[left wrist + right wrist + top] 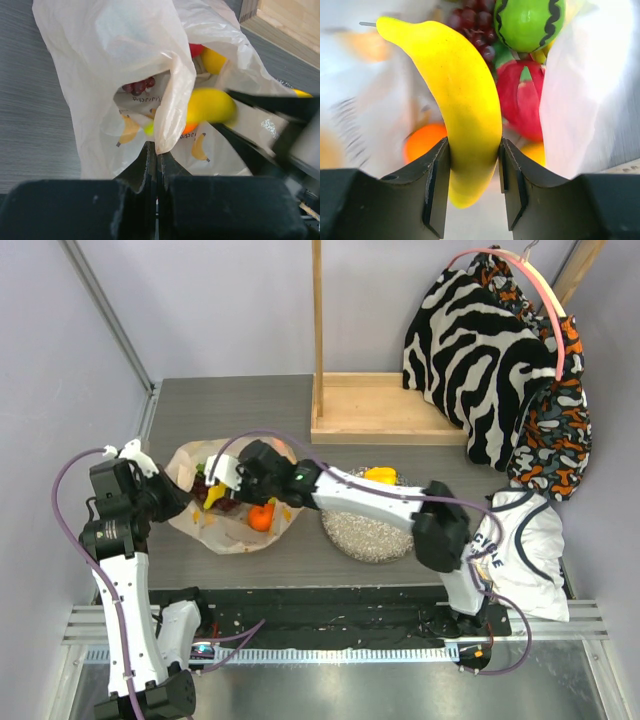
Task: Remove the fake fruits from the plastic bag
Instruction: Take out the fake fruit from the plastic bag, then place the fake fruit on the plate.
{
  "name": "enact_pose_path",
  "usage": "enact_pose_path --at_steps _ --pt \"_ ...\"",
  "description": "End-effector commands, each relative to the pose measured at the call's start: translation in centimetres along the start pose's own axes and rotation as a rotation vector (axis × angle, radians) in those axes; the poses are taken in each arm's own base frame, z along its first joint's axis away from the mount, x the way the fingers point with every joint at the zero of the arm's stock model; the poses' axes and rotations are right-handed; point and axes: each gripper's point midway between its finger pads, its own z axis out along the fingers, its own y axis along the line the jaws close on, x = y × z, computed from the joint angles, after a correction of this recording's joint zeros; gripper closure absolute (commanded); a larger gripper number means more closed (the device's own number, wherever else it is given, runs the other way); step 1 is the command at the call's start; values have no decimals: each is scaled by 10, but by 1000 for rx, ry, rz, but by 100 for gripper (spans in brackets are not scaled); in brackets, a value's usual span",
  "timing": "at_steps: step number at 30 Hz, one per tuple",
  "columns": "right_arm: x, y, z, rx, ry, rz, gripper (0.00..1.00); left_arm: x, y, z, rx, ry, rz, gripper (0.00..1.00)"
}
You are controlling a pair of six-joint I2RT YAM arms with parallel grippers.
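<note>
Three pale lilac walls (70, 360) close in a dark grey wood-grain desk (250, 405) with a metal rail (330, 635) along its near edge. On the desk's left half lies the plastic bag (188, 462), thin, crinkled and translucent beige with small banana prints, its mouth opening upward. The left end effector (156, 152) is closed tight, pinching a fold of the bag's rim. The right end effector (474, 150) reaches into the mouth and grips a glossy yellow banana (455, 95) between its pads, jaws partly apart. Behind the banana, inside the bag, sit a red fruit (522, 102), a green fruit (527, 22) with dark stripes, a dark red grape bunch (475, 25) and an orange (422, 142). At the back stands a wooden frame (375, 410); zebra-patterned cloth (480, 350) hangs at the right, and a white shirt (530, 555) lies below it. A speckled grey plate (365, 537) just beside the bag, partly hidden under the right arm (370, 495), holds one yellow fruit (381, 476).
</note>
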Motion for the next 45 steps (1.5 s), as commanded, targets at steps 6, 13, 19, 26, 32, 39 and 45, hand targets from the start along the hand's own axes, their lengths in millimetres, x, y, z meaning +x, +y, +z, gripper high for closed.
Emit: enact_pose_path --at_steps 6,13,19,26,32,39,45 --pt "-63 22 -160 -216 -275 73 90 -23 -11 7 61 -68 17 100" --pt "14 8 -220 -193 -123 -119 90 -27 -14 6 72 -75 15 100" --pt "104 -13 -230 -204 22 -495 90 -24 -14 9 79 -71 -1 100" --pt "155 -43 -186 -301 153 -581 88 -25 -13 4 69 -80 16 100" --pt "177 -58 -149 -372 206 -690 86 -17 -10 3 57 -62 16 100" --pt "195 -59 -135 -460 237 -799 84 -17 -6 0 38 -69 16 100" --pt "202 -59 -125 -493 246 -826 83 -15 -3 1 27 -58 9 100"
